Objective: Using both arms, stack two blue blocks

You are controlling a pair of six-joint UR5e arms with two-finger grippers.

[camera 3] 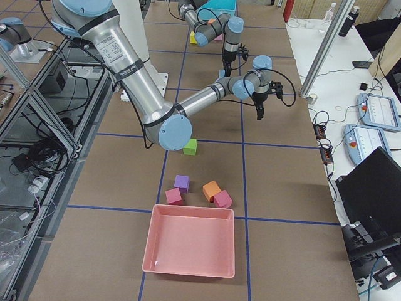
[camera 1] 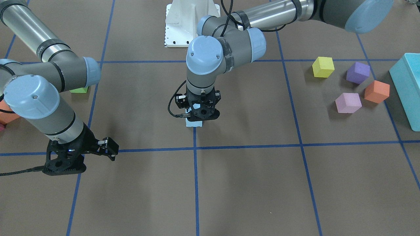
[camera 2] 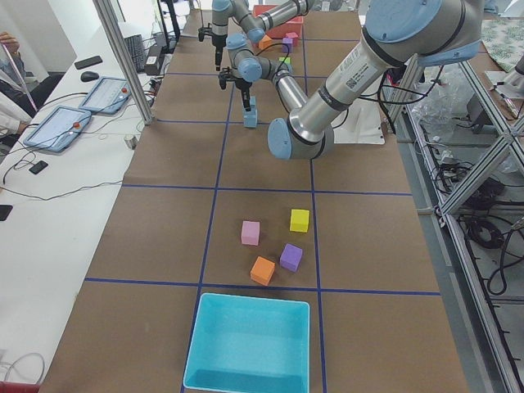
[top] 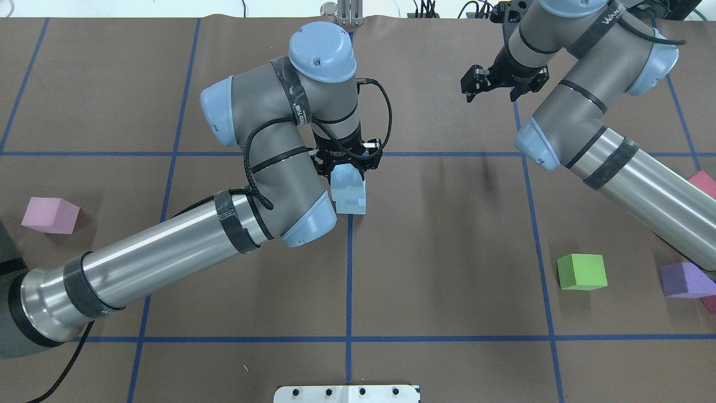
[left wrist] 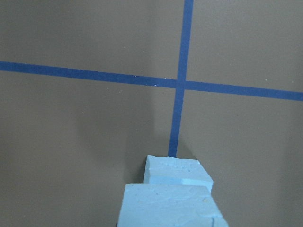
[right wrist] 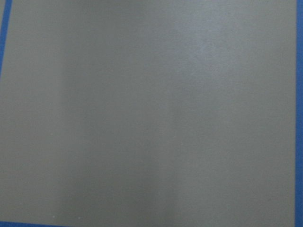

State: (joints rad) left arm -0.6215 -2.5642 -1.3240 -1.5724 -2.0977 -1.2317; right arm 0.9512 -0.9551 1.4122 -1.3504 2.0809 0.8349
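Two pale blue blocks are one above the other at the table's middle, by a crossing of blue tape lines. The lower blue block (top: pixel 353 206) (left wrist: pixel 179 170) rests on the table. The upper blue block (top: pixel 345 180) (left wrist: pixel 168 206) is held just above it, a little offset. My left gripper (top: pixel 345 167) (camera 1: pixel 200 114) points straight down and is shut on the upper block. In the front view only the lower block (camera 1: pixel 194 123) shows below it. My right gripper (top: pixel 493 89) (camera 1: pixel 87 160) is open and empty, well off to the side of the blue blocks, above bare table.
Yellow (camera 1: pixel 323 67), purple (camera 1: pixel 357 72), orange (camera 1: pixel 376 91) and pink (camera 1: pixel 348 103) cubes lie by a turquoise bin (camera 1: pixel 407 88) on my left. A green cube (top: pixel 582 272) and a purple cube (top: pixel 682 280) lie on my right. The white base (camera 1: pixel 183 23) stands behind.
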